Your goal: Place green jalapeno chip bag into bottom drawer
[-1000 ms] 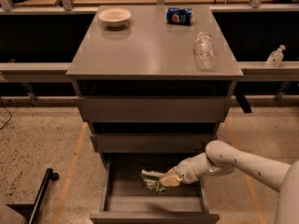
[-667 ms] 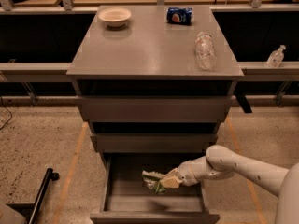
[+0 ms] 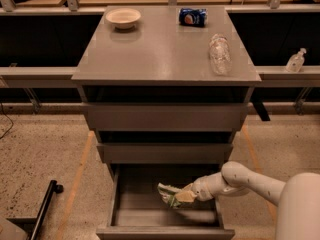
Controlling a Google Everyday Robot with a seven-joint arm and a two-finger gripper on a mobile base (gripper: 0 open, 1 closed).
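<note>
— where is the end effector?
— inside the open bottom drawer, right of its middle, apparently clamped on the green jalapeno chip bag, held over the drawer floor.

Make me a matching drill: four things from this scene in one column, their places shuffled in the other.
1. bowl
2. blue soda can
3. clear plastic bottle
4. green jalapeno chip bag

A. lying near the right edge of the cabinet top
B. held by the gripper inside the open bottom drawer
C. back left corner of the cabinet top
D. back of the cabinet top, right of centre

Pairs: 1-C, 2-D, 3-A, 4-B
</note>
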